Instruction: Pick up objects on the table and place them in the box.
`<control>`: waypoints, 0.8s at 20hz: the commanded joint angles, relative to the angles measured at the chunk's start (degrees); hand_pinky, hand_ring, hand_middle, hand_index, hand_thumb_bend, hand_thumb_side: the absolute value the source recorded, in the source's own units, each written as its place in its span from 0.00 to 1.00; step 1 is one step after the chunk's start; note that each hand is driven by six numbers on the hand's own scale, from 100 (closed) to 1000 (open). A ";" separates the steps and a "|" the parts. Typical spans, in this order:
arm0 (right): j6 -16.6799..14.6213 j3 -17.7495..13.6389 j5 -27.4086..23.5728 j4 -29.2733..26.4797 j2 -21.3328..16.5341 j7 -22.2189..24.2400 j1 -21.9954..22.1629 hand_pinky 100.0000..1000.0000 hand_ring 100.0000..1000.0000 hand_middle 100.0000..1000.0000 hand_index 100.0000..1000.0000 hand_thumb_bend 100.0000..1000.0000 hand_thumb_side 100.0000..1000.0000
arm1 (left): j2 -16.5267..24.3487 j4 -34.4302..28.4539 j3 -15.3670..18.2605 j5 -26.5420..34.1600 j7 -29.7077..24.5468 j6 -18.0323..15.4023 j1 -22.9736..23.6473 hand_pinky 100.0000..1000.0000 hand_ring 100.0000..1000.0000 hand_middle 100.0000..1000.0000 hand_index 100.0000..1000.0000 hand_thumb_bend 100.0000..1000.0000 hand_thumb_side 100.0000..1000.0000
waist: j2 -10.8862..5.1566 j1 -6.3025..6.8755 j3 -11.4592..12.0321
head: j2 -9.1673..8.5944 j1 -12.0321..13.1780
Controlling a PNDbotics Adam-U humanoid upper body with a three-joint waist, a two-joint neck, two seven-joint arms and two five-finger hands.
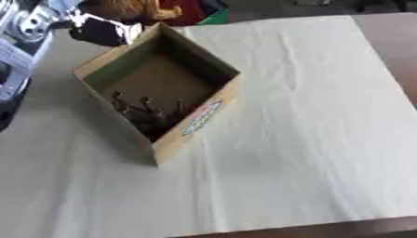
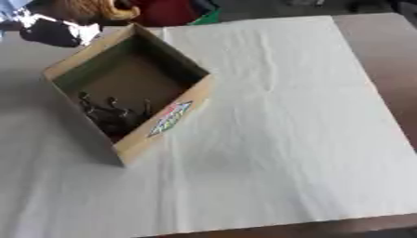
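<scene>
One brown table [image 1: 391, 44] carries one pale cream cloth [image 1: 309, 121] spread over most of its top. On the cloth, toward the left, stands one open brown cardboard box [image 1: 199, 123], turned corner-on, with one coloured label [image 2: 169, 119] on its near outer wall. Inside it, against the near wall, lies a cluster of small dark objects [image 1: 145, 114]; they run together, so their count cannot be told. One hand shows at the top left of both views; the state of either hand cannot be told.

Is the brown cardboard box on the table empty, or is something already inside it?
Not empty. The open-topped brown cardboard box holds a dark clump of small objects in its near corner; what they are cannot be told.
</scene>
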 commanded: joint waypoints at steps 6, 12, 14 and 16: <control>0.45 -0.77 -0.20 -0.82 -0.59 0.29 -0.48 0.69 0.99 0.64 0.75 0.00 0.97 | -3.12 4.95 -2.69 -3.53 0.37 -0.30 -0.18 0.32 0.43 0.37 0.36 0.00 0.21 | -0.83 -0.05 0.03 | -0.40 0.28; 0.50 -0.84 -0.19 -0.82 -0.50 0.33 -0.35 0.69 0.99 0.63 0.75 0.00 0.97 | -3.67 7.52 -5.12 -8.48 -3.60 -1.54 -0.15 0.43 0.58 0.54 0.59 0.00 0.12 | -0.80 0.05 0.09 | -0.63 0.46; 0.50 -0.88 -0.20 -0.82 -0.47 0.29 -0.30 0.69 0.99 0.63 0.75 0.00 0.98 | -3.71 8.00 -5.74 -10.16 -5.25 -2.02 -0.08 0.47 0.65 0.60 0.64 0.00 0.18 | -0.81 0.03 0.10 | -0.72 0.43; 0.50 -0.89 -0.20 -0.82 -0.42 0.28 -0.28 0.69 0.99 0.63 0.75 0.00 0.98 | -3.62 8.39 -6.05 -11.82 -6.90 -2.22 -0.07 0.52 0.72 0.67 0.70 0.00 0.27 | -0.82 0.02 0.09 | -0.79 0.44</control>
